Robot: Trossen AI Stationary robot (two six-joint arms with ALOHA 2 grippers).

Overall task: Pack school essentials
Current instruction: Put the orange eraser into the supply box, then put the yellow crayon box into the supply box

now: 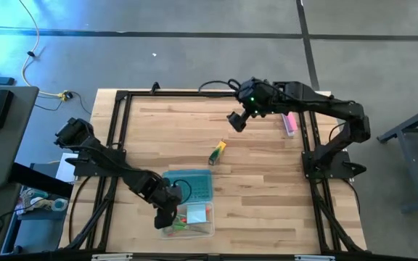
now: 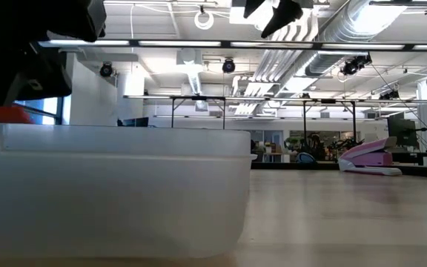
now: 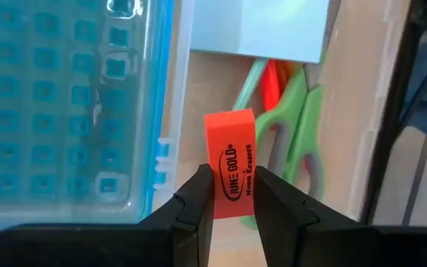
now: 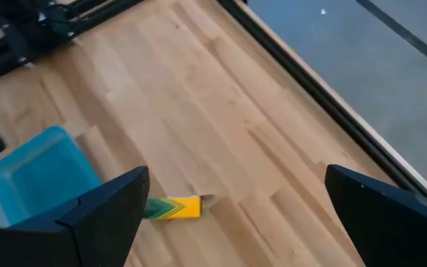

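The left end effector point(image 3: 233, 194) pinches an orange eraser point(image 3: 231, 162) above the box point(image 1: 207, 230); released off-centre, it could apparently bounce out. The right end effector point(image 4: 232, 211) hangs spread over the marker point(image 4: 170, 208).

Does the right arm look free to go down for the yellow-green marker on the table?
Probably yes. The right pincer hangs open above the table, a little off from the marker, which lies alone on bare wood. The left pincer is busy over the box, holding an eraser.
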